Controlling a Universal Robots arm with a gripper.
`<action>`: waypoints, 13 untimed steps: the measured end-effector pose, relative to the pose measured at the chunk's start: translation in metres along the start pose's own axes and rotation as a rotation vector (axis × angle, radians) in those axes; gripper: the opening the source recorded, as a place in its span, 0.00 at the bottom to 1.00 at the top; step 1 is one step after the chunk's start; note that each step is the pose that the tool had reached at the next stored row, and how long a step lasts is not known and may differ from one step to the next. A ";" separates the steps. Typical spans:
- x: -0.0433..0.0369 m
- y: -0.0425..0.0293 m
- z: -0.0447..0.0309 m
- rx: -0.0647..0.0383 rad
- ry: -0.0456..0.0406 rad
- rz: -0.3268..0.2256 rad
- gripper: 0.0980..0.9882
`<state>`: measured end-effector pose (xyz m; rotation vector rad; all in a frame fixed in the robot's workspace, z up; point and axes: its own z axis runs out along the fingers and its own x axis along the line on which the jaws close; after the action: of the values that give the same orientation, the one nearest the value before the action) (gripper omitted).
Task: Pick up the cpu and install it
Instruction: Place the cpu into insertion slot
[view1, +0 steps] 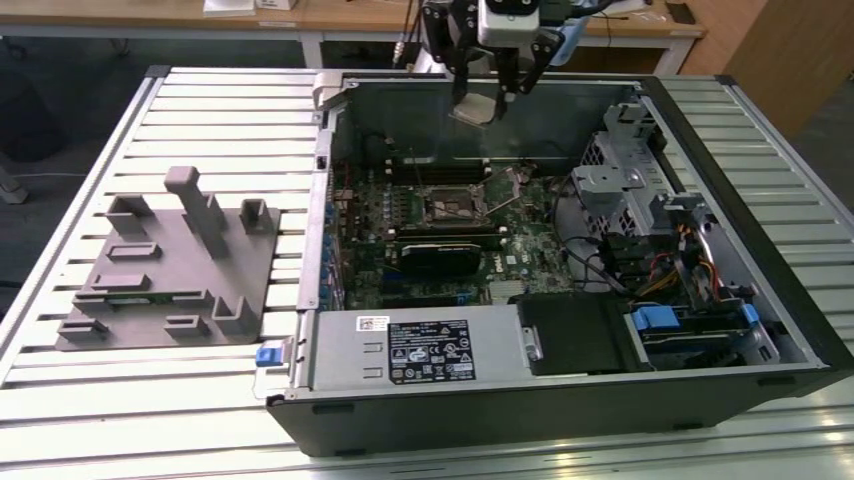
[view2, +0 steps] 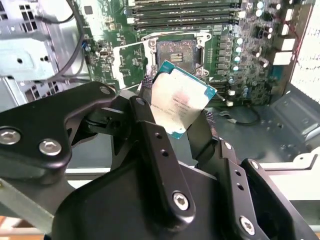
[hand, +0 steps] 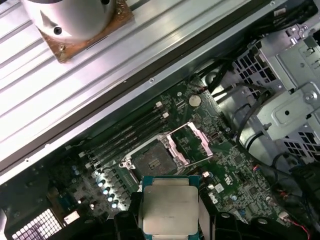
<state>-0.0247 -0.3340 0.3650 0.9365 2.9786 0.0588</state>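
My gripper (view1: 478, 104) hangs above the far wall of the open computer case, shut on the cpu (view1: 474, 110), a small flat chip with a pale silvery top. Both wrist views show the cpu (view2: 181, 98) (hand: 168, 210) clamped by its edges between the black fingers (view2: 150, 135), well above the motherboard. The empty cpu socket (view1: 446, 205) (view2: 176, 52) (hand: 154, 163) lies on the green board below, its metal frame swung open beside it.
The open case (view1: 801, 330) lies on a slatted metal table. A silver power-supply box (view1: 414, 350) sits at its near side and drive cages (view1: 641, 190) at the exterior view's right. A grey fixture block (view1: 174, 270) stands on the table at that view's left.
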 end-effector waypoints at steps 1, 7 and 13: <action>0.0000 0.0000 0.0000 0.000 -0.0006 0.015 0.48; 0.0001 0.0001 0.0005 0.001 -0.0044 0.103 0.48; 0.0001 0.0002 0.0013 0.002 -0.0084 0.197 0.48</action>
<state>-0.0247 -0.3337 0.3637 1.2237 2.8685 0.0549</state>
